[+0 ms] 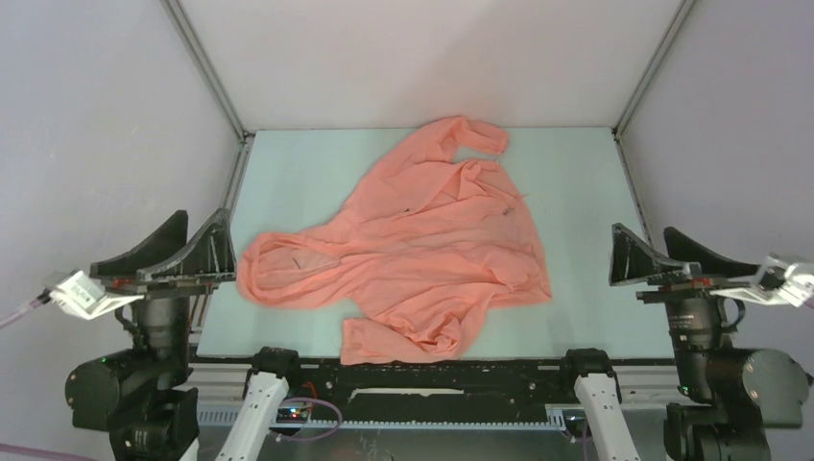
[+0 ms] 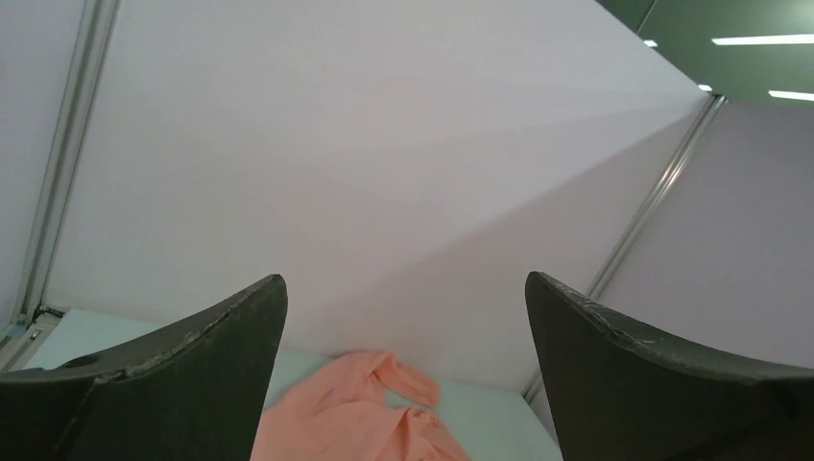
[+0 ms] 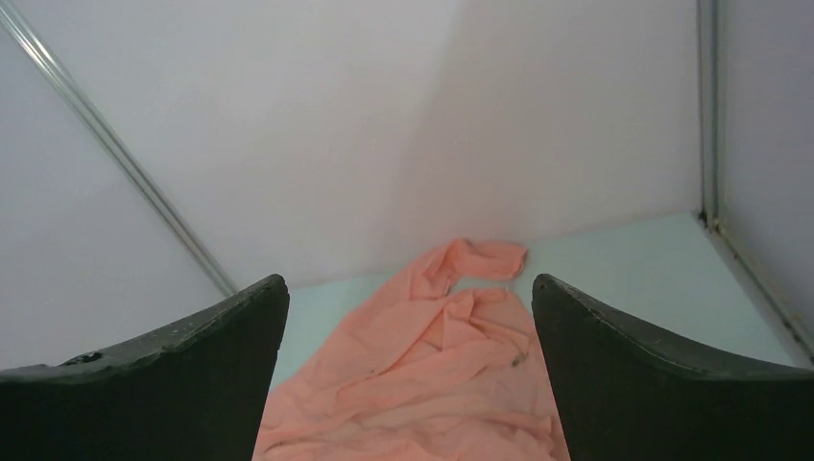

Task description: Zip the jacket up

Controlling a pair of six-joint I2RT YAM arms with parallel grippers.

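- Left gripper point(image 1: 190, 252): spread wide, holding nothing, raised off the table's point(image 1: 576, 192) left edge.
- Right gripper point(image 1: 655, 254): likewise spread, off the right edge.
- Jacket point(image 1: 422, 250): crumpled flat between both, untouched.

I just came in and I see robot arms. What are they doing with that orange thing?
Nothing is being handled yet. The salmon-orange jacket lies crumpled on the pale table, and it does not look zipped. The left gripper and right gripper wait at the table's sides, fingers spread wide and empty, not touching the jacket. Their job is to zip it up, and that has not started.
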